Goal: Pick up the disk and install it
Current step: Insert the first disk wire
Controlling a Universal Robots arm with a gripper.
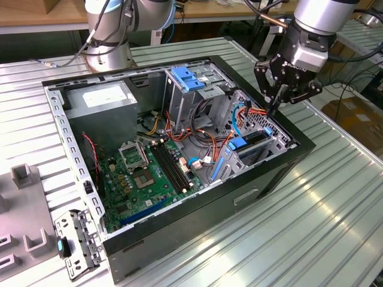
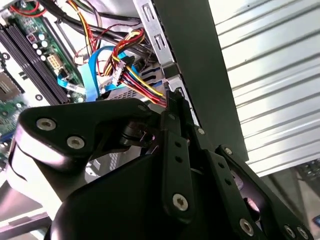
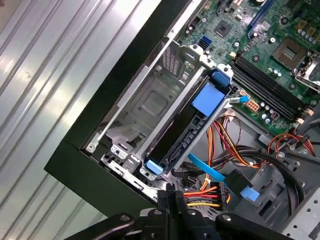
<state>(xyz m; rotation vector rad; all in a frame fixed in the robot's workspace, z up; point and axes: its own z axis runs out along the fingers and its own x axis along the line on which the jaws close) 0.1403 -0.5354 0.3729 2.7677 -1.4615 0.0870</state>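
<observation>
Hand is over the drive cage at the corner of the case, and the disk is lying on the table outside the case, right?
Not quite. The hand is over the drive cage, but the disk is not on the table. The first wrist view shows it standing on edge in a slot of the cage, inside the case.

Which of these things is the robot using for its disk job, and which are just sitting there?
For the job:
- the gripper, shut, above the corner of the case
- the disk, lying in the metal bay

Just sitting there:
- grey power supply box
- green motherboard
- blue bracket
- grey blocks on the table
</observation>
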